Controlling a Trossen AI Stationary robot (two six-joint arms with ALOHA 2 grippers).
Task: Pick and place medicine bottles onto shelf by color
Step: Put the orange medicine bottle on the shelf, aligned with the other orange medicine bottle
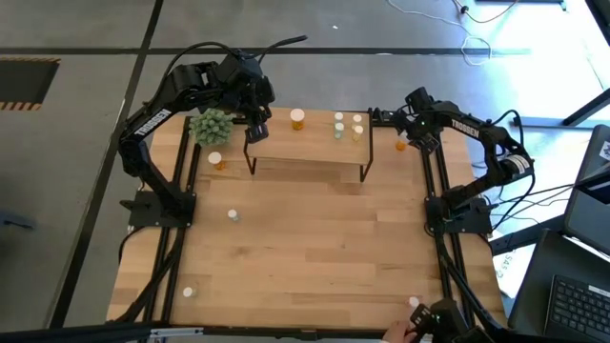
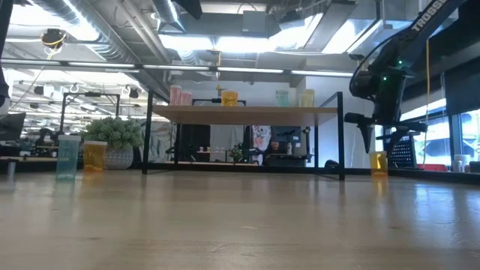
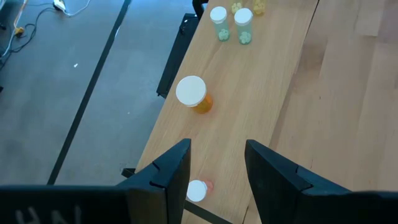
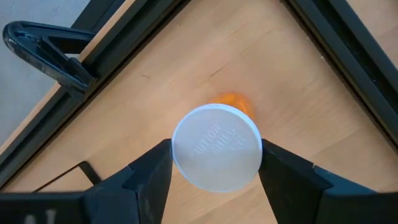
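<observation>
Shelf point(image 1: 307, 145) holds several bottles, at least four left on the worktop point(image 1: 315, 248); right gripper point(image 4: 214, 171), jaws spread, straddles an orange bottle point(image 4: 216, 146) just right of the shelf (not yet clamped), left gripper point(image 3: 216, 165) open and empty above the shelf's left end.

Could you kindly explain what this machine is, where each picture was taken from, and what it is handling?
Two dark robot arms work at a wooden table. One picture looks down from above, one looks level across the tabletop, and two come from cameras on the wrists. A low shelf carries small medicine bottles. The left end effector hangs open above the shelf beside a pink bottle. The right end effector straddles an orange bottle on the table; a firm grip isn't clear.
</observation>
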